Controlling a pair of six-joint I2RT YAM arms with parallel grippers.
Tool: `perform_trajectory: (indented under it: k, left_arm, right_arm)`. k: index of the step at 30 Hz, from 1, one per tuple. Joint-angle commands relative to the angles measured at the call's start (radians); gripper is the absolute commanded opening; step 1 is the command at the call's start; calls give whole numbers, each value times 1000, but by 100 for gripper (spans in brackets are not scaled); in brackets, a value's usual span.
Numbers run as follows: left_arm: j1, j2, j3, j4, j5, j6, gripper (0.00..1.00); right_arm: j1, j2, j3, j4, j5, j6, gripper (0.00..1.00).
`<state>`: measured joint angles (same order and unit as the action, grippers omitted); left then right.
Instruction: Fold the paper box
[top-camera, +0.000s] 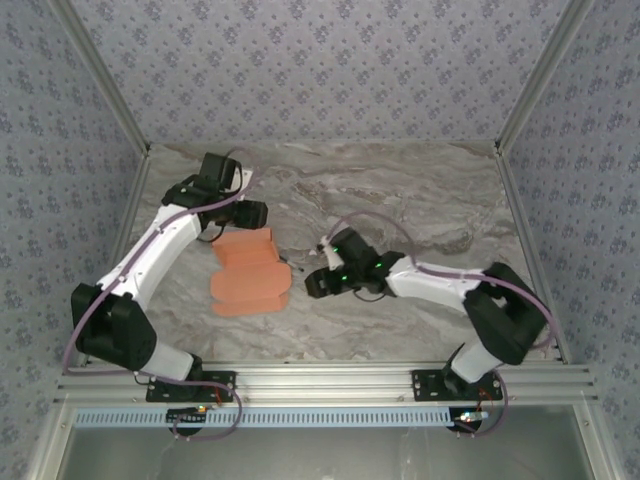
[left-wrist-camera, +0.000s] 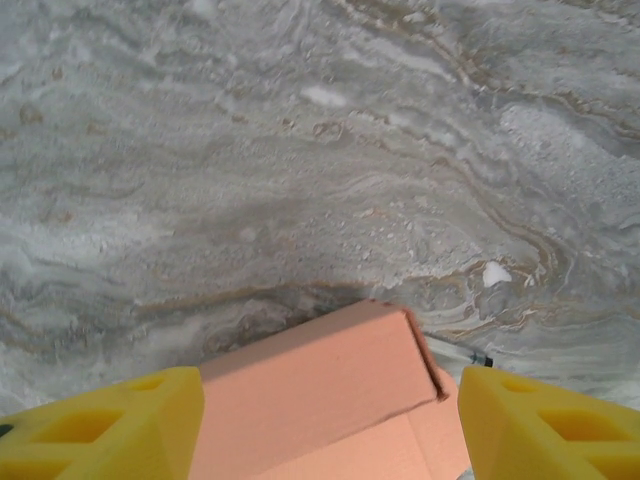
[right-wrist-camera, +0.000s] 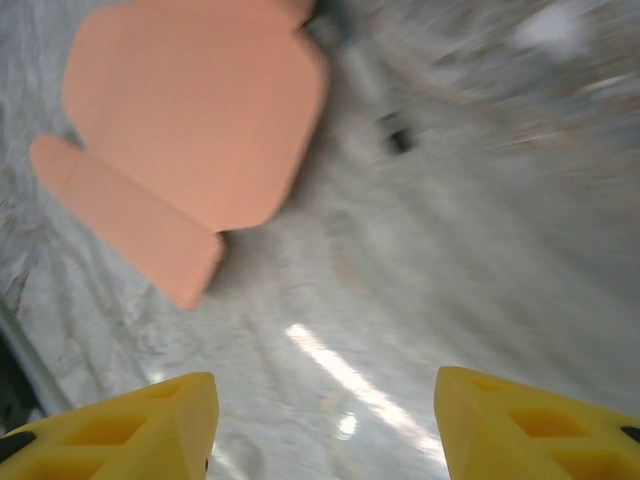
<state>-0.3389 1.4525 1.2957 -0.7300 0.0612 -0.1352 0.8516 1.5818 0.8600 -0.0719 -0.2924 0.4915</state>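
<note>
Risk: left gripper (left-wrist-camera: 330, 425) jaws apart, well above far end of paper box (top-camera: 250, 275). Close on it off-centre and you likely crease or skid thin card.
Right gripper (right-wrist-camera: 325, 420) jaws apart over bare table (top-camera: 420, 200), beside box, not touching. Nothing pins sheet.
Box: salmon-orange, lying flat, partly folded, rounded flaps, mid-table nearer left arm.

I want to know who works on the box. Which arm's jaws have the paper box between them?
Neither arm's: those of the left arm are well above the paper box. Between the jaws of the right arm lies bare table.
</note>
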Motion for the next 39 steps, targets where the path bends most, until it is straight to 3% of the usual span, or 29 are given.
perform_trajectory:
  k: [1, 10, 20, 28, 34, 39]
  left_arm:
    - [18, -50, -46, 81, -9, -65, 68]
    - [18, -87, -74, 93, -17, -54, 68]
    - [20, -118, -99, 94, -23, -38, 68]
    - [20, -143, -95, 102, -15, -37, 68]
    - [18, -190, -78, 127, 13, -43, 68]
    - [7, -231, -59, 152, 63, -57, 68]
  right_arm:
    - [64, 92, 46, 121, -46, 178, 59]
    - [149, 245, 109, 161, -24, 271, 53]
    - [152, 309, 152, 168, 14, 273, 23]
    - [128, 223, 170, 107, 33, 228, 6]
    - [89, 80, 173, 10, 20, 171, 1]
    - [33, -52, 203, -194, 25, 67, 0]
